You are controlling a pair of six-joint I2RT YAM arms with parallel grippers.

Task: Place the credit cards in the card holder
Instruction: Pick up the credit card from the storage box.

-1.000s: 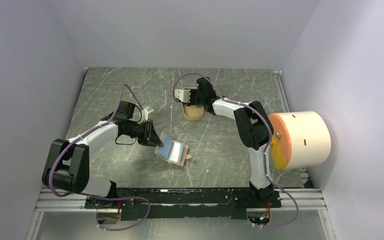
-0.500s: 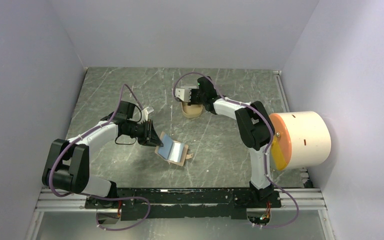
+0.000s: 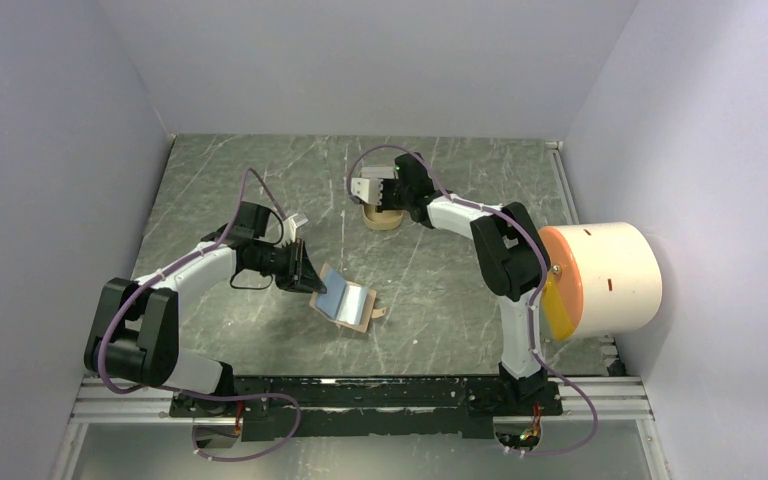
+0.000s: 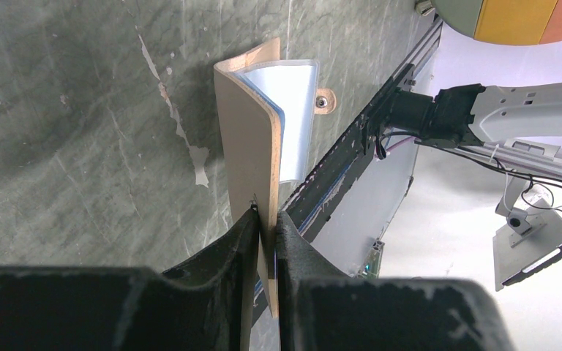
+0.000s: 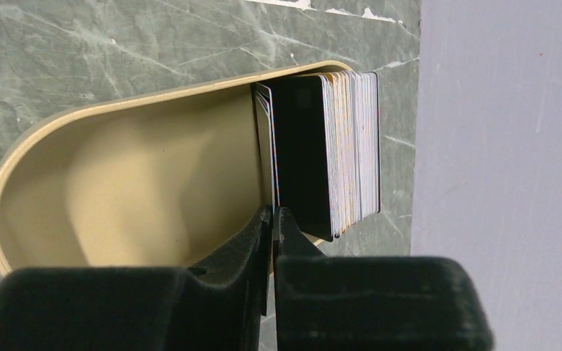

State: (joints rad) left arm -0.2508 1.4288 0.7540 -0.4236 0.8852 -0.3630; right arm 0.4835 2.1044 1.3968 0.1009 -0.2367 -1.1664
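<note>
From above the credit cards (image 5: 304, 153) are partly hidden; the tray (image 3: 384, 224) shows only partly.

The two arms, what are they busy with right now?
The left gripper pinches one flap of the tan card holder, holding it open above the table with its silvery inside showing. The right gripper is at the oblong tan tray on the far side, where the credit cards stand on edge. Its fingers appear shut on the outermost card, not yet lifted out.
</note>
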